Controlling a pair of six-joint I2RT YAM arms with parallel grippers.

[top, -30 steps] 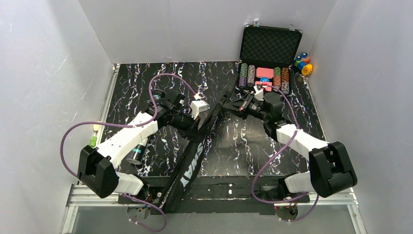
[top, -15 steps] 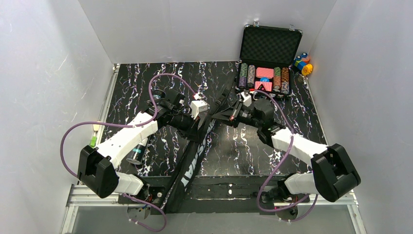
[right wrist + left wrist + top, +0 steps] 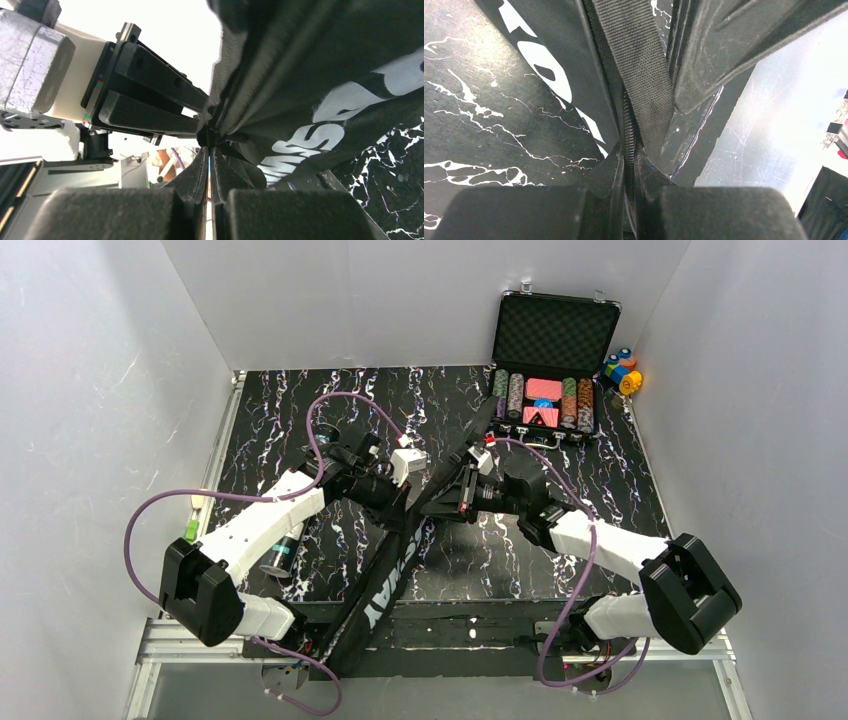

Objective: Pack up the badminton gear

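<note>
The long black CROSSWAY bag (image 3: 385, 580) lies diagonally from near the poker case at the back to past the table's near edge. My left gripper (image 3: 408, 508) is shut on the bag's zipper edge (image 3: 630, 150), with the bag's strap (image 3: 639, 75) running away from it. My right gripper (image 3: 448, 498) is close beside it, its jaws pinched on a small fold of the bag (image 3: 325, 75) at their tips (image 3: 209, 150). The dark tube with a teal band (image 3: 285, 550) lies under my left arm, mostly hidden. No racquets or shuttlecocks show.
An open black case of poker chips (image 3: 545, 400) stands at the back right, with small coloured blocks (image 3: 622, 370) beside it. A small green and yellow item (image 3: 190, 525) lies at the table's left edge. Grey walls enclose the table.
My right gripper has moved left along the bag, ending right next to the left gripper. The bag's near end has shifted slightly. The left arm has barely moved.
</note>
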